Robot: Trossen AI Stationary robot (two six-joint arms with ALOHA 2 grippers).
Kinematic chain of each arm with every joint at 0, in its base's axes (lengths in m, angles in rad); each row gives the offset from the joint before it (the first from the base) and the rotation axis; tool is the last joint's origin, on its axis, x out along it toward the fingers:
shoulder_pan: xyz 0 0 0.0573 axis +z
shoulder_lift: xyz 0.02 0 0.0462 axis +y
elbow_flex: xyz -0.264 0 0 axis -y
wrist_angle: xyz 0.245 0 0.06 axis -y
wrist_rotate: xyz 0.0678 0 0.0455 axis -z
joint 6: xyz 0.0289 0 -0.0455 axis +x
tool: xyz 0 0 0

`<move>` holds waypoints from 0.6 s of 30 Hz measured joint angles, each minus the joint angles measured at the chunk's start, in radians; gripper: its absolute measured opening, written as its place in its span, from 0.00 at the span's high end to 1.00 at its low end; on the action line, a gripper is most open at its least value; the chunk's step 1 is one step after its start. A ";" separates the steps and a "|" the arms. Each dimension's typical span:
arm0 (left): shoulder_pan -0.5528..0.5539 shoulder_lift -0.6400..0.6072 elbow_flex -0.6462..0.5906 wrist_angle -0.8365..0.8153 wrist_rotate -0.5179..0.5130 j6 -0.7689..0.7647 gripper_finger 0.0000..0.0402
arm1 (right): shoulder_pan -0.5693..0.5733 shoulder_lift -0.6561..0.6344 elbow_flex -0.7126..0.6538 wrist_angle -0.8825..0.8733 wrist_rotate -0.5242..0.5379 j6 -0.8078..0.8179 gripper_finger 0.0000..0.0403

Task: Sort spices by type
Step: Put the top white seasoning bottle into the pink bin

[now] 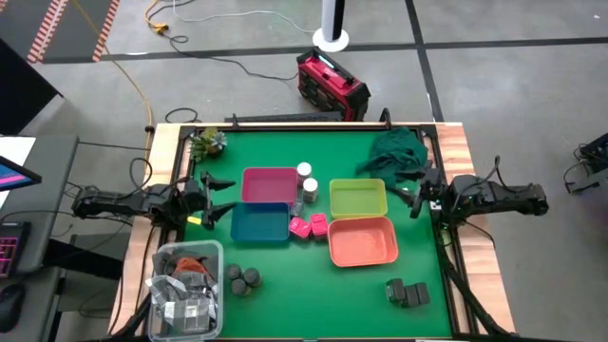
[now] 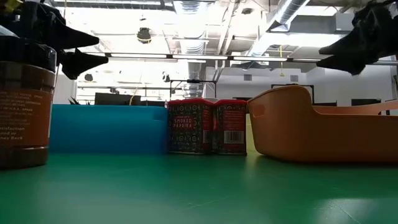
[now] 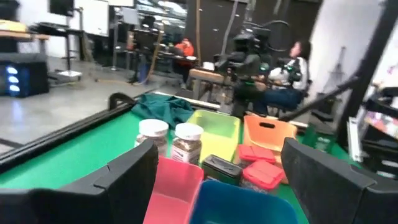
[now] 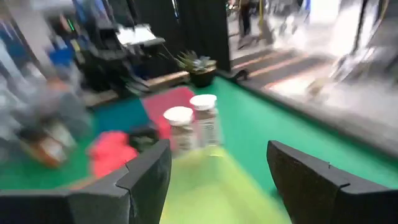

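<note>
Two pink boxes (image 1: pixel 308 226) sit mid-frame between trays; left gripper (image 1: pixel 217 198) and right gripper (image 1: pixel 410 195) hover at the edges, jaws wide.

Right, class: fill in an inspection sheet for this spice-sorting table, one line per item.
Surface: green mat, wooden edges.
Job's things: two white-capped jars between pink tray and green tray; two pink boxes beside blue tray; round tins and dark boxes near front; salmon tray holds nothing.
Clutter: clear bin, green cloth, plant.
Grippers: left gripper and right gripper open, holding nothing.
Cables: yellow and grey, on floor.
Surroundings: red case; seated people.
</note>
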 joint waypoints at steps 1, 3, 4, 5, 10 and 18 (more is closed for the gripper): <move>0.001 0.002 0.009 0.000 -0.021 0.065 0.19 | -0.006 0.000 0.000 0.001 0.027 -0.092 0.28; 0.002 0.011 0.044 -0.023 -0.041 0.179 0.19 | -0.020 0.000 0.000 0.009 0.108 -0.212 0.28; 0.002 0.014 0.067 -0.026 -0.040 0.206 0.19 | -0.027 0.000 0.000 0.008 0.142 -0.255 0.28; 0.002 0.019 0.085 -0.022 -0.040 0.222 0.19 | -0.034 0.000 0.000 0.007 0.164 -0.297 0.28; 0.002 0.090 0.169 -0.032 -0.039 0.226 0.19 | -0.069 0.000 0.000 0.006 0.174 -0.391 0.28; 0.002 0.291 0.330 -0.182 -0.021 0.062 0.19 | -0.097 0.000 0.000 0.015 0.173 -0.392 0.28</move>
